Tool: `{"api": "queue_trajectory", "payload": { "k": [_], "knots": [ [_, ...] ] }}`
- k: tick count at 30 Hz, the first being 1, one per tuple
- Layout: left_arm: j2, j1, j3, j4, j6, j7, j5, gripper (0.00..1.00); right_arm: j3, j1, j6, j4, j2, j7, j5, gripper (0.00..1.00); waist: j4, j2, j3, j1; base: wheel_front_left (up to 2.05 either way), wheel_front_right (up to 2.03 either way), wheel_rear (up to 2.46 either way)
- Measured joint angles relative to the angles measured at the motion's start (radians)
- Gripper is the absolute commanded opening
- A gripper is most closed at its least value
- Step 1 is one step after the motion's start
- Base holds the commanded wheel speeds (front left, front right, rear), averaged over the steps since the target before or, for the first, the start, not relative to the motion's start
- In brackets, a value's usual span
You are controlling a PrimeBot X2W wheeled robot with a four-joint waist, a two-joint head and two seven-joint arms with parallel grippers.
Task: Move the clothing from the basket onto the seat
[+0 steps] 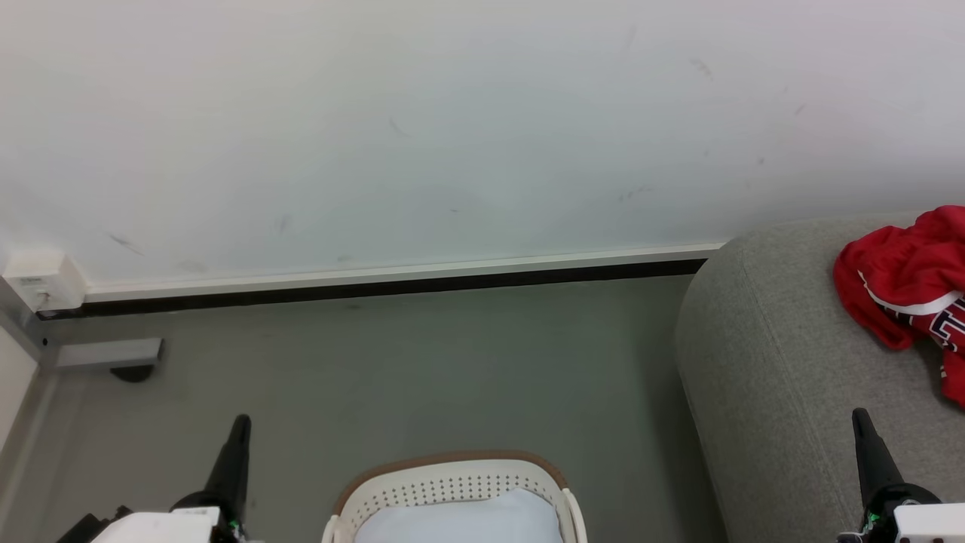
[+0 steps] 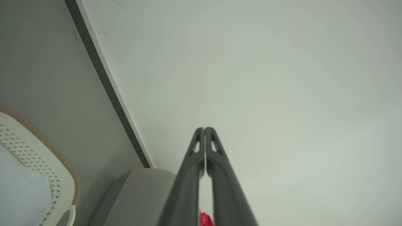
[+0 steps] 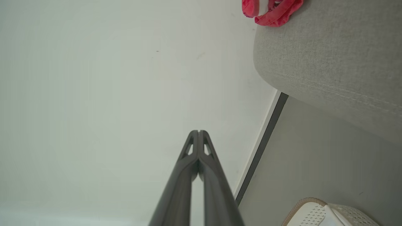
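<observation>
At the left, the left pincer (image 1: 240,426) is above the floor (image 1: 452,362), its two dark fingers pressed together and gripping nothing. In the middle the basket (image 1: 452,460) stands on the floor, with a plain pale cloth (image 1: 460,516) lying in the part that can be seen. To its right is the seat (image 1: 761,362), with the clothing (image 1: 901,279) crumpled on top, so the job looks about finished. The clothing looks soft, light and limp, and any further hold is best pinched on a bunched fold or the white band (image 1: 916,308). The right pincer (image 1: 861,418), likewise closed and empty, is over the seat's front
</observation>
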Motion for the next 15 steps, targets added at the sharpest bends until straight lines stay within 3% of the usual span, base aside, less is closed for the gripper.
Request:
{"api": "queue_trajectory", "payload": {
  "k": [15],
  "knots": [
    [-0.001,-0.017,0.015,0.0,-0.009,0.026,-0.105,0.0,-0.015,-0.014,0.0,-0.002,0.001,0.029,0.104,0.0,0.008,0.0,0.004,0.0,0.0,0.0,0.0]
  ]
}}
